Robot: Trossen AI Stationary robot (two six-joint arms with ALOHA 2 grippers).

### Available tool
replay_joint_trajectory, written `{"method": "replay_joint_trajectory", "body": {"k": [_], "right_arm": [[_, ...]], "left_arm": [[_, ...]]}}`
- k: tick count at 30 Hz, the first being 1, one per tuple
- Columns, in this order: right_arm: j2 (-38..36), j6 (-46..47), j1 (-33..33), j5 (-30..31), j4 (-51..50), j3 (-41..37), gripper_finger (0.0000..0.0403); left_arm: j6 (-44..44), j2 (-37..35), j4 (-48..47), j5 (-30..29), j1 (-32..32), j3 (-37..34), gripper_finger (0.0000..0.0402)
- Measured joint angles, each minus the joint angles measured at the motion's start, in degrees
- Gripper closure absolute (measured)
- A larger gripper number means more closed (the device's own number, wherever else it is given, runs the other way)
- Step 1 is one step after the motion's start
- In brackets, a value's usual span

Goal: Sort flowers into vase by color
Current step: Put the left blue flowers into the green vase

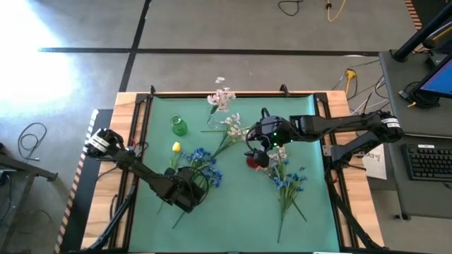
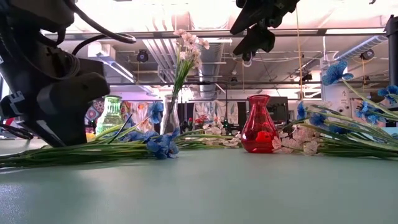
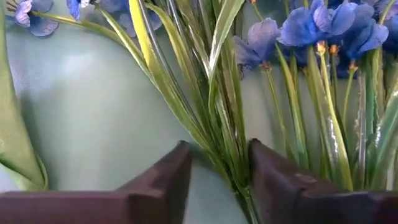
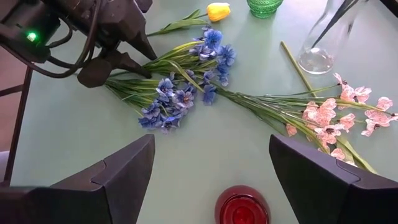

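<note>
Left claw (image 1: 189, 200) sits low in the lower-left middle of the high view, down on the green worktop (image 1: 233, 212) over the stalks of the blue flowers (image 1: 203, 169). In the left wrist view its 2 fingers (image 3: 163, 177) stand either side of a bundle of green stalks (image 3: 227, 143), with a narrow gap between them. One finger looks to touch the stalks; whether they are actually pinched is hard to tell, and the finger bases are cut off by the frame's lower edge.

Right claw (image 1: 260, 149) hovers right of centre in the high view, above the red vase (image 2: 259, 124). In that view the vase is mostly hidden under the claw. In the right wrist view the fingers (image 4: 118, 177) are spread wide with nothing between them, and only the vase rim shows at the bottom edge.

A yellow bud (image 1: 176, 147) lies left of centre near the green vase (image 1: 179, 126). Pink-white sprays (image 1: 223, 97) stand in a clear vase (image 4: 323, 37) at upper centre; the vase itself is hard to make out from above. More pink-white sprays (image 1: 233, 127) lie on the worktop at centre. A second blue bunch (image 1: 288, 178) lies right of centre, lower down. In the low view, the stems at far right are cut off.
</note>
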Motion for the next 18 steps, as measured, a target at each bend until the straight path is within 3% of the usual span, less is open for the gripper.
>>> {"method": "replay_joint_trajectory", "body": {"k": [6, 12, 18], "right_arm": [[0.00, 0.00, 0.00, -0.02, 0.00, -0.02, 0.0099], [0.02, 0.00, 0.00, -0.02, -0.09, -0.02, 0.0101], [0.02, 0.07, 0.00, -0.02, -0.16, -0.02, 0.0101]], "left_arm": [[-0.08, -0.27, -0.65, 0.04, 0.02, 0.07, 0.0390], [-0.08, -1.75, -2.63, 0.50, 0.00, 0.07, 0.0399], [0.21, -7.62, -8.26, 0.47, -0.07, 0.06, 0.0401]]}}
